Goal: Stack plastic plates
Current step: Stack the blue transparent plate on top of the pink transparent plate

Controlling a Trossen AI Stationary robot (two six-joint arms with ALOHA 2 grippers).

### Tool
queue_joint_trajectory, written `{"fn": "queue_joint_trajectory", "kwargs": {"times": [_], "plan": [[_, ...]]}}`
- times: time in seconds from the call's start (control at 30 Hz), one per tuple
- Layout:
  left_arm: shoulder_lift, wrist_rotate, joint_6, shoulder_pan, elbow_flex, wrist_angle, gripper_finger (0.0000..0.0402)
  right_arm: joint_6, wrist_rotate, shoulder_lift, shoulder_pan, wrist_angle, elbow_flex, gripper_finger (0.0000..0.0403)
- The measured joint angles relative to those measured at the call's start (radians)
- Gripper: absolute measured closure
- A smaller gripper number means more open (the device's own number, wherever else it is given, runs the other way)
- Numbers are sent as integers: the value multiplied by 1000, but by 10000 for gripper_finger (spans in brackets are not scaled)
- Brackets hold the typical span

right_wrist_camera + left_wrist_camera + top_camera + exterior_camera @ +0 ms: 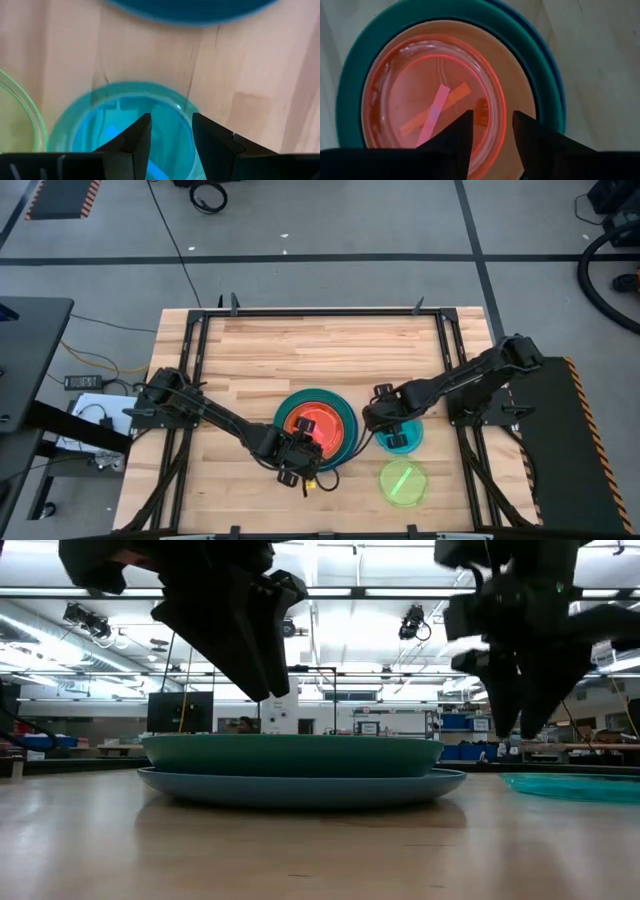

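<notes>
A stack of plates (330, 412) lies flat at the table's middle: large blue at the bottom (300, 786), teal-green on it (290, 753), then tan (517, 65), with translucent orange and pink (420, 85) on top. My left gripper (492, 120) is open and hovers over the stack's near side (300, 463), clear of it (262, 690). My right gripper (171, 122) is open above the cyan plate (100, 130), which lies flat right of the stack (408, 440). The lime plate (403, 482) lies nearer the near edge.
A dark frame (320, 312) runs round the wooden table (250, 350). The stack's blue rim (190, 10) lies close to the cyan plate. The lime plate's rim (20, 105) sits beside the cyan one. Bare wood lies toward the far edge and the left.
</notes>
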Motion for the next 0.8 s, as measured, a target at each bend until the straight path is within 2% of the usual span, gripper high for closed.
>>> {"fn": "queue_joint_trajectory", "kwargs": {"times": [0.17, 0.5, 0.6, 0.8], "plan": [[0, 2, 66, -12, 0, -2, 259, -30, 8, 40, -9, -34, 0, 250], [0, 0, 70, -4, -5, -33, 259, -82, 26, 35, -77, -50, -12, 250], [-7, 0, 58, -7, -54, -25, 260, -84, 21, 25, -90, -39, -41, 250], [-115, -9, 19, 2, -189, 54, 260, -87, 20, 13, -117, -22, -87, 250]]}}
